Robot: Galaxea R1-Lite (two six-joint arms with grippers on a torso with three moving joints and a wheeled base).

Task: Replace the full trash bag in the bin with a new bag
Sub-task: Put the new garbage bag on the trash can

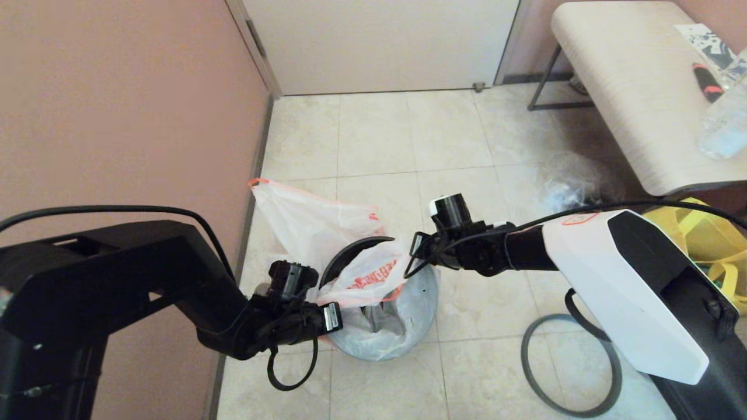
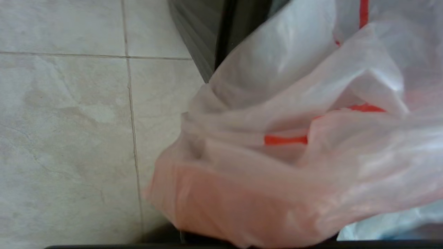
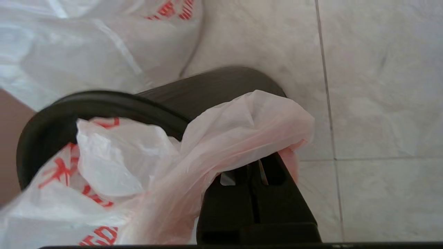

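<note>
In the head view the left arm reaches in from the lower left of the frame, bent at the elbow, its forearm running toward the centre and its wrist level beside the bin (image 1: pixel 350 256). The left gripper (image 1: pixel 327 312) sits at the bin's near-left rim, pressed into the plastic of the new bag (image 1: pixel 365 280); its fingers are buried in the film, so whether they are clamped on it cannot be told. The left wrist view shows only bunched pinkish-white bag (image 2: pixel 283 166) over floor tiles (image 2: pixel 69 121), with the bin's dark wall (image 2: pixel 204 31) at the top centre.

The right arm comes in from the right edge, its white shell low right, forearm stretched nearly level toward the centre. The right gripper (image 1: pixel 413 256) is closed tight on a gathered fold of the new bag at the bin's right rim; the right wrist view shows its black fingers (image 3: pixel 256 193) together at lower centre with the film (image 3: pixel 249 128) draped over them, beside the dark rim (image 3: pixel 104 103).

The new bag, with red characters, is spread across the bin's mouth between both grippers. Behind the bin, at centre left by the pink wall (image 1: pixel 117 105), stands the full trash bag (image 1: pixel 303 219). A thin grey hoop (image 1: pixel 569 367) lies on the floor at lower right, apart from the bin
</note>
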